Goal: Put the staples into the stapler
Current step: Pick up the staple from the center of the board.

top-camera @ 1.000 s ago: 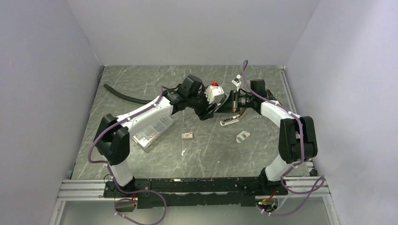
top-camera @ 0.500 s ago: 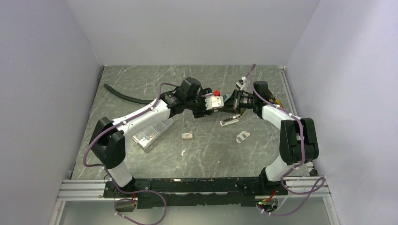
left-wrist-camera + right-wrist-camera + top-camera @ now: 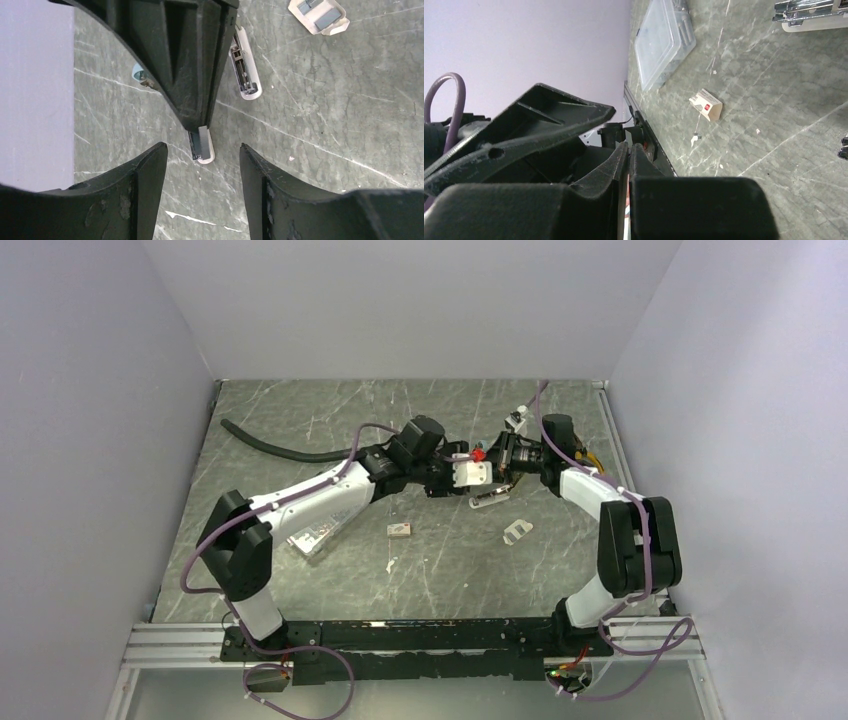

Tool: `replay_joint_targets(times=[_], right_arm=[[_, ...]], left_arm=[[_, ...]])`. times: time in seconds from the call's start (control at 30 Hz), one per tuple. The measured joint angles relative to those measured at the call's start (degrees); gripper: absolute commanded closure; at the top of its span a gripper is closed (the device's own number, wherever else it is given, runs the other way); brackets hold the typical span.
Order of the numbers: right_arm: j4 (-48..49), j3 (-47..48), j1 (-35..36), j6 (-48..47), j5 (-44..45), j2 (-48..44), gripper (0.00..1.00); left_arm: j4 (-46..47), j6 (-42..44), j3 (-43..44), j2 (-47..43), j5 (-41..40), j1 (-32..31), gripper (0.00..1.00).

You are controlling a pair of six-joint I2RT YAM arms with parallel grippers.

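Pale lilac walls (image 3: 400,310) close in a grey, marble-patterned tabletop (image 3: 560,570), and the thing that matters lies out in the open on it. The staple box (image 3: 400,529) is a tiny white carton with a red mark, lying flat with nothing touching it, nearer the arm bases than either hand. To my eye it will weigh next to nothing and skate on that smooth stone. The thin card would dent under a hard squeeze, and I'd guess the strip inside would snap if bent. I would pinch it gently across its two long sides, low down, so it cannot tip. Off to its left is the clear case (image 3: 318,535), partly under the left arm. Beyond it to the right the stapler (image 3: 488,498) lies opened out with its metal channel showing, and a separate white piece (image 3: 518,530) sits near that. Above the stapler the two hands meet tip to tip. The left hand (image 3: 202,165) has its fingers spread well apart with nothing between them. The right hand (image 3: 629,147) is pressed nearly closed; a small grey-and-white sliver shows at its tip, but I cannot tell whether it is gripped or just lying behind. A black hose (image 3: 270,445) curls at the far left.
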Motion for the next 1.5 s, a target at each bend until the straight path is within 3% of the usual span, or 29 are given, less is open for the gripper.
replay_joint_targets(times=[0.23, 0.8, 1.13, 1.33, 1.5], right_arm=[[-0.02, -0.04, 0.0, -0.07, 0.94, -1.68, 0.93], [0.02, -0.63, 0.0, -0.26, 1.99, -2.34, 0.92], [0.85, -0.79, -0.09, 0.22, 2.64, -2.34, 0.62], [1.05, -0.98, -1.11, 0.15, 2.82, -2.49, 0.53], [-0.85, -0.48, -3.76, -5.07, 0.98, -4.68, 0.52]], left_arm=[[1.07, 0.85, 0.02, 0.87, -4.96, -2.29, 0.46], [3.1, 1.77, 0.02, 0.87, -9.81, -2.71, 0.72], [2.71, 2.32, 0.02, 0.87, -9.62, -2.84, 0.96], [2.71, 2.19, 0.02, 0.87, -9.35, -2.82, 0.97], [2.6, 0.92, -0.04, 0.76, -8.04, -2.62, 0.97]])
